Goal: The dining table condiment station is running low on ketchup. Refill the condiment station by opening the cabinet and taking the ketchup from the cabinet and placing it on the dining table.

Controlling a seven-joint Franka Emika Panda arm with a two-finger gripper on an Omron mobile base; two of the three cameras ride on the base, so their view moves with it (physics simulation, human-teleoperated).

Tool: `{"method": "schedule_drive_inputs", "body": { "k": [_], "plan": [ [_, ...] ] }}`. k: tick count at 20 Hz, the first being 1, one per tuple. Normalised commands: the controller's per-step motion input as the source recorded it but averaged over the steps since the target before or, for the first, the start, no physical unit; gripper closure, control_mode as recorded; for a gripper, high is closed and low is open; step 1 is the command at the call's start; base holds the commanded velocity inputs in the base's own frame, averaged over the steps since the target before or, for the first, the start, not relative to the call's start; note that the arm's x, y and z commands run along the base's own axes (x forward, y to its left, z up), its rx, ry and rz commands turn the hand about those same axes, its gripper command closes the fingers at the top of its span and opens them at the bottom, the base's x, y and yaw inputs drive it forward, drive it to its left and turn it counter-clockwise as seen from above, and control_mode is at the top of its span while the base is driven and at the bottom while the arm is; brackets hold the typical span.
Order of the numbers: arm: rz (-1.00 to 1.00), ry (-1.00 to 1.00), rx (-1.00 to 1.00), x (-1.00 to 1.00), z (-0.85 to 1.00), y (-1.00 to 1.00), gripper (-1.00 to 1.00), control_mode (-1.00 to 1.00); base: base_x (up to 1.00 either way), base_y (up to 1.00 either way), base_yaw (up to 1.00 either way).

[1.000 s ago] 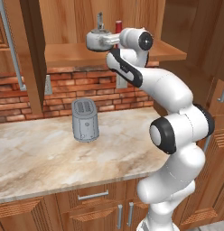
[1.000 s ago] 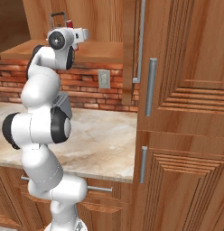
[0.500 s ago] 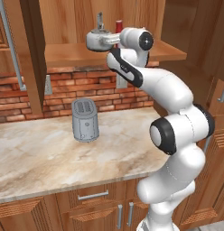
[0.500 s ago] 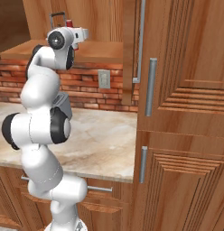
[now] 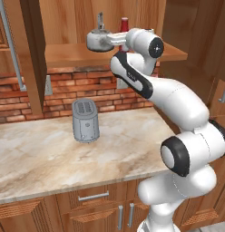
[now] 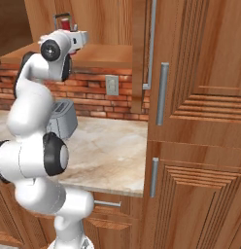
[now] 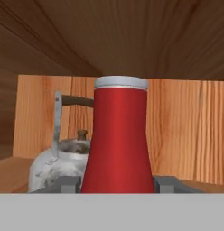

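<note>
Two dark fingers pinch the smooth red ketchup low down on both sides. It stands inside the open wooden cabinet, close beside a round, dull grey metal kettle.

The slim red ketchup bottle with pale cap hides part of the round grey metal kettle; the bottle's base and the gripper's fingertips are cut off below.

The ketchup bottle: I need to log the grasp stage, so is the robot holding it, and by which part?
It cannot be told. In the hand view the ketchup bottle stands between the jaws at its lower body, but contact is hidden.
</note>
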Motion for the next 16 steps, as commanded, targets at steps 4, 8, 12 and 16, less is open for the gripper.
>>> {"method": "schedule_drive_inputs", "body": {
  "k": [4, 8, 12, 16],
  "plan": [
    [0.05, -0.01, 0.0, -1.0, 0.27, 0.0, 1.0, -1.0, 0.0, 0.0, 0.0],
    [0.01, 0.04, -0.02, -1.0, 0.48, 0.03, 1.0, -1.0, 0.0, 0.0, 0.0],
    [0.01, 0.06, -0.07, -1.0, 0.34, 0.0, 1.0, -1.0, 0.0, 0.0, 0.0],
    [0.01, 0.01, -0.08, -1.0, 0.04, 0.0, 1.0, -1.0, 0.0, 0.0, 0.0]
  ]
}}
